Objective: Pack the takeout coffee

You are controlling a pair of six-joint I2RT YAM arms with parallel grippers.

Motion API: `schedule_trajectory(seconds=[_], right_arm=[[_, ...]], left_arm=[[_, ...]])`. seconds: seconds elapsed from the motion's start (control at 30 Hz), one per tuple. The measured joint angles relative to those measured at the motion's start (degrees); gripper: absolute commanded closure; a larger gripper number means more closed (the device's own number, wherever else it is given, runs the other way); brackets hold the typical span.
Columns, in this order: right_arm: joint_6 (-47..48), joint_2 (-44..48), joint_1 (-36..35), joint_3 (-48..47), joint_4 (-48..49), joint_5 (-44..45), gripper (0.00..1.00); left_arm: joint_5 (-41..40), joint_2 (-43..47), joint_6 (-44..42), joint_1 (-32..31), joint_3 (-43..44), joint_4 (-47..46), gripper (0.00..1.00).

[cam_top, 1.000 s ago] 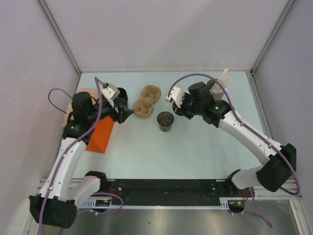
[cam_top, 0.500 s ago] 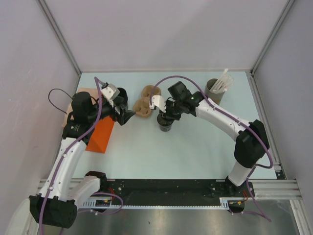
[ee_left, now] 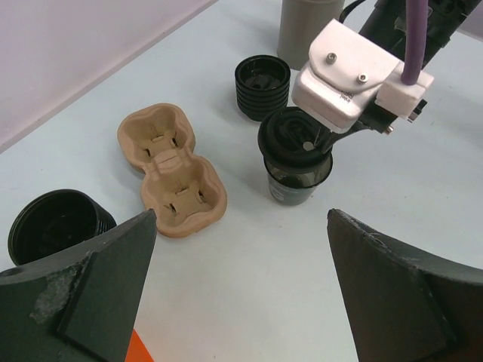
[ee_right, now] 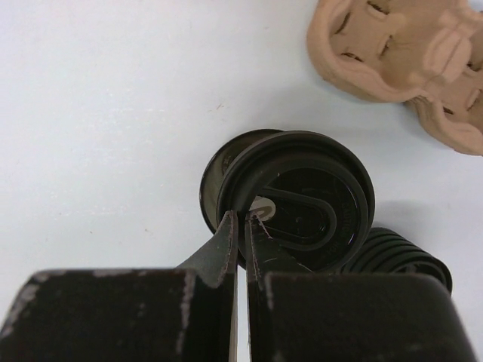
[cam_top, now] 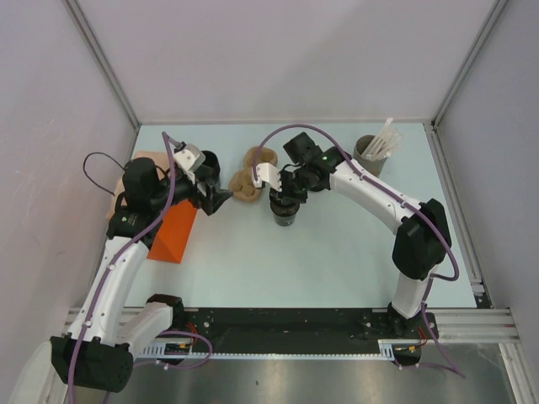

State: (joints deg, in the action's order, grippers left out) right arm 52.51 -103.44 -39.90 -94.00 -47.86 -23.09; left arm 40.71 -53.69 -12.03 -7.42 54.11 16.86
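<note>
Counts first: one takeout coffee (ee_left: 296,185), one pulp carrier (ee_left: 172,181) with two wells, one stack of black lids (ee_left: 262,84), one grey cylinder (cam_top: 367,154) of white sticks (cam_top: 383,139), one orange bag (cam_top: 173,231), two claws. The coffee is a small, dark, tapered cup standing mid-desk (cam_top: 337,252), just right of the carrier. Its black lid (ee_right: 302,196) sits off-centre, baring the cup's front rim. The right claw (ee_right: 241,226) is narrow, its fingers pinching the lid's near edge. The left claw (ee_left: 238,226) gapes wide and holds nothing, left of the carrier. From above, the right arm hides the lid stack. A black round thing (ee_left: 49,222) by the left claw is hard to identify.
</note>
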Motion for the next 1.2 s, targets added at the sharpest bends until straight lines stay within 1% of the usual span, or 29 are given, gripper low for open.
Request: schedule_trajectory(seconds=[0.4, 1.2], right_arm=[[3.06, -1.14, -0.04, 0.63, -1.16, -1.22, 1.00], [3.74, -3.63, -0.13, 0.87, -1.51, -1.40, 1.00]], left_arm=[[0.00, 0.00, 0.00, 0.33, 0.00, -0.02, 0.00], [-0.02, -0.33, 0.00, 0.44, -0.92, -0.68, 0.00]])
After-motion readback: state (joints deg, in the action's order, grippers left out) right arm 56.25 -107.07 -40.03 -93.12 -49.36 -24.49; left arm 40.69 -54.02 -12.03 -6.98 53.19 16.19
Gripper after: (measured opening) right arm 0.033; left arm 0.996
